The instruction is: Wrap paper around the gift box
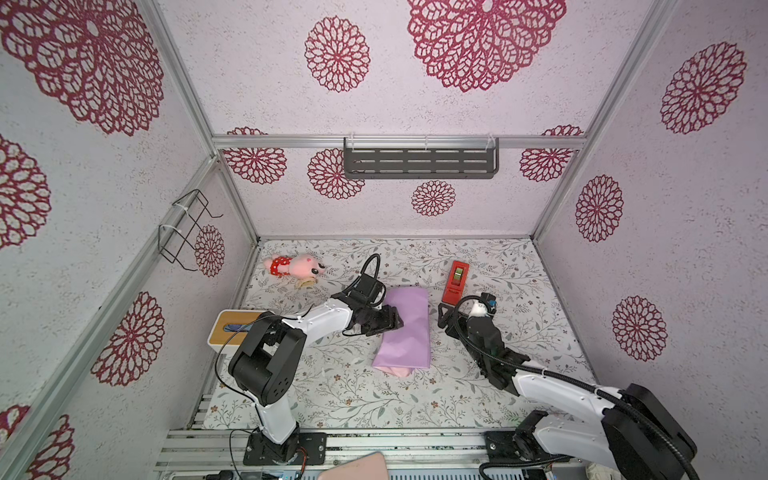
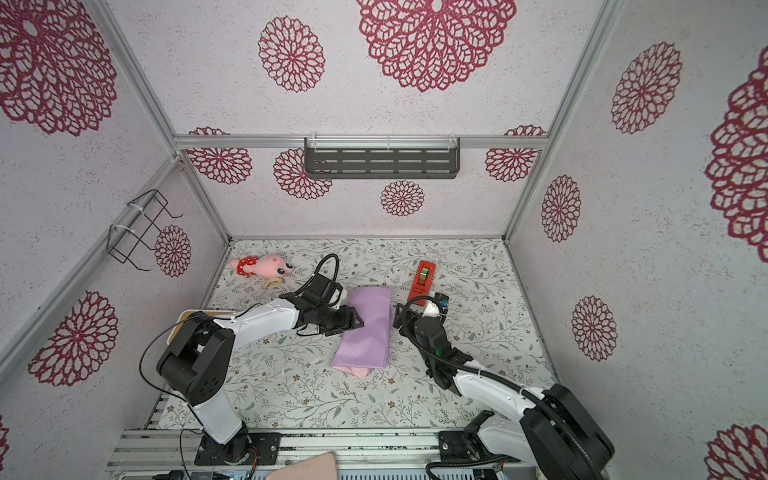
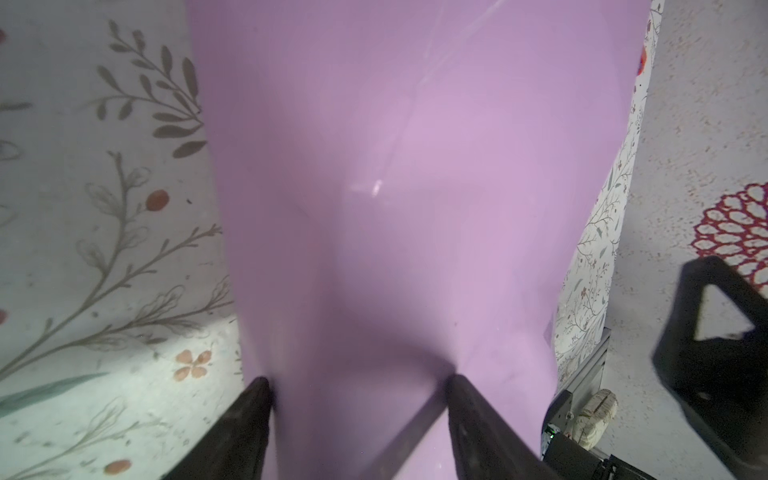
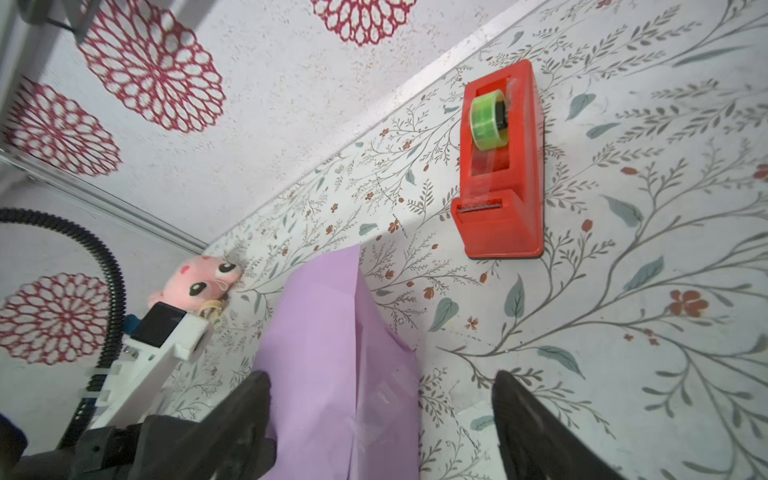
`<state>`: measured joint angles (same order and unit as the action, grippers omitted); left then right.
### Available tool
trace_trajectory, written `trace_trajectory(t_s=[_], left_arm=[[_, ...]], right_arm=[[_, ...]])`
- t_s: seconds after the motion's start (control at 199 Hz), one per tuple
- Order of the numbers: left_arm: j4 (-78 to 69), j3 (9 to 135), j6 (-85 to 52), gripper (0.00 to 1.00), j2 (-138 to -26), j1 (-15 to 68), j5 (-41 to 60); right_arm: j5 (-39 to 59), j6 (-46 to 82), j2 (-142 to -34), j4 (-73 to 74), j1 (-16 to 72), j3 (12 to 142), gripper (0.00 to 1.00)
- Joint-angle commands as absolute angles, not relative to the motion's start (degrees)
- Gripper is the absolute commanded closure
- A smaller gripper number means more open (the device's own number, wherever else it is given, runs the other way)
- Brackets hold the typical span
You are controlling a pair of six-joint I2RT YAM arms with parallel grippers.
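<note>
The paper (image 1: pixel 409 328) (image 2: pixel 370 328) lies in the middle of the table as a folded bundle, lilac side out, with a pale pink edge (image 1: pixel 395 370) showing at its near end. The gift box is hidden under it. My left gripper (image 1: pixel 395 322) (image 2: pixel 357 322) (image 3: pixel 355 380) rests on the bundle's left edge, its jaws apart with lilac paper (image 3: pixel 415 166) between them. My right gripper (image 1: pixel 441 318) (image 2: pixel 397 318) (image 4: pixel 380 384) stands open at the bundle's right side, holding nothing. In the right wrist view a strip of clear tape (image 4: pixel 376 409) lies across the paper's seam (image 4: pixel 355 332).
A red tape dispenser (image 1: pixel 457 280) (image 2: pixel 423 280) (image 4: pixel 498 166) stands behind the right gripper. A pink plush toy (image 1: pixel 297 266) (image 4: pixel 195 286) lies at the back left. A white tissue box with a wooden top (image 1: pixel 235 328) sits at the left edge, partly behind the left arm.
</note>
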<state>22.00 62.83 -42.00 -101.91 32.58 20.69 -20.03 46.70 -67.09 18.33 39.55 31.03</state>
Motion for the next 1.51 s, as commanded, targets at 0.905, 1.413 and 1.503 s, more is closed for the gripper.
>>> trace_trajectory(t_s=[0.905,1.413,1.503], left_arm=[[30.6,61.7,-40.7,0.32,-104.3,32.3,16.5],[30.5,61.7,-40.7,0.32,-104.2,32.3,16.5],[30.5,61.7,-40.7,0.32,-104.3,32.3,16.6]], right_arm=[[-1.0,38.7,-90.1,-15.4,40.8,59.1,0.44],[7.0,40.8,-92.4,-2.4,37.5,55.1,0.29],[11.1,43.3,-93.4,1.8,36.1,53.3,0.26]])
